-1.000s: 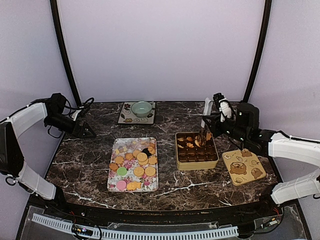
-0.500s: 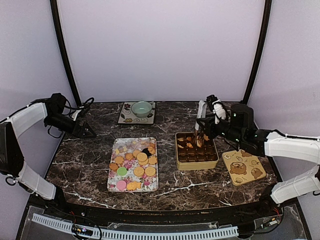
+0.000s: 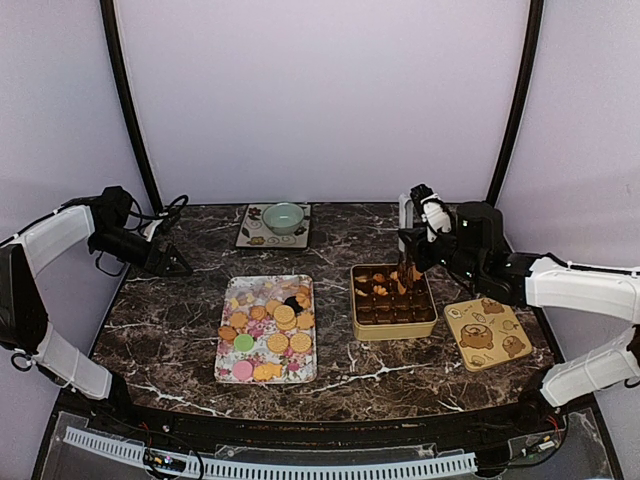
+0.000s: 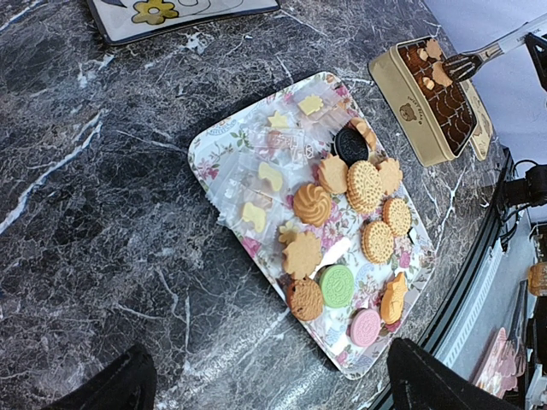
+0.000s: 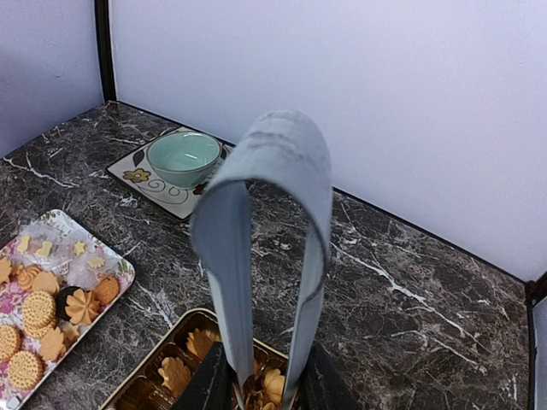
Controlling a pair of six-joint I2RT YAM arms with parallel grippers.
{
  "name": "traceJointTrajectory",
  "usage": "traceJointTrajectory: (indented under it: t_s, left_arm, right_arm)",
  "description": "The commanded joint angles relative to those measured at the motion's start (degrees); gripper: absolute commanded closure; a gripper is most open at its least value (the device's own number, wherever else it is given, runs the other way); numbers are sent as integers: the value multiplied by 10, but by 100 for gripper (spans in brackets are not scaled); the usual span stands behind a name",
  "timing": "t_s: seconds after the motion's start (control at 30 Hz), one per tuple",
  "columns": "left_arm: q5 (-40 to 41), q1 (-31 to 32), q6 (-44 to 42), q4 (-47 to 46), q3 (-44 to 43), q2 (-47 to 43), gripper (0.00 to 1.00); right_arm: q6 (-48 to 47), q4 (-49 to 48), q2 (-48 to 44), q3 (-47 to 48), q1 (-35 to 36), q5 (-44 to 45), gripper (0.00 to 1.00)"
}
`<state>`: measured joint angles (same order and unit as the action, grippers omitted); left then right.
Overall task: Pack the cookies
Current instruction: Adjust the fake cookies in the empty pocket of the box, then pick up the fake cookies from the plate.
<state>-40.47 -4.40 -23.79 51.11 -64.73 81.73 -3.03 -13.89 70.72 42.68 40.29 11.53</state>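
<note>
Though close, cookies (image 5: 202,342) below end effector's (image 5: 262,384) tongs (image 5: 275,154).

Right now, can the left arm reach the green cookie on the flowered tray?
Probably yes: the left pincer hangs open near the tray, nothing stands between it and the green cookie, and the right pincer's tongs are over the tin.

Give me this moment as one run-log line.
right hand: shut on tongs, tips at cookie tin | left hand: open, away from tray | cookies: most on tray
</note>
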Motion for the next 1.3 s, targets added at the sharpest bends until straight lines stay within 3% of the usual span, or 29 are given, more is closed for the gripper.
traceJointTrajectory:
  t_s: [0.0,0.43,0.6,0.77,1.03,1.27]
  left_arm:
    - [-10,-4,-7,18,-6,-2,3]
    - [-6,-4,-3,21,-10,-5,3]
    - [-4,-4,0,21,-11,-4,3]
    - [-3,-4,1,23,-13,-4,3]
    - [3,-4,1,17,-7,0,2]
    - [14,-4,9,12,-7,3,1]
  right_arm:
    - [-23,-9,-18,17,-1,3,78]
    - [-111,43,-20,54,-17,-123,93]
    - [-128,77,-1,74,-28,-152,96]
    - [-80,51,-9,84,-27,-172,90]
    - [-19,-27,-17,109,72,-124,88]
    - [-4,-123,98,158,196,-83,87]
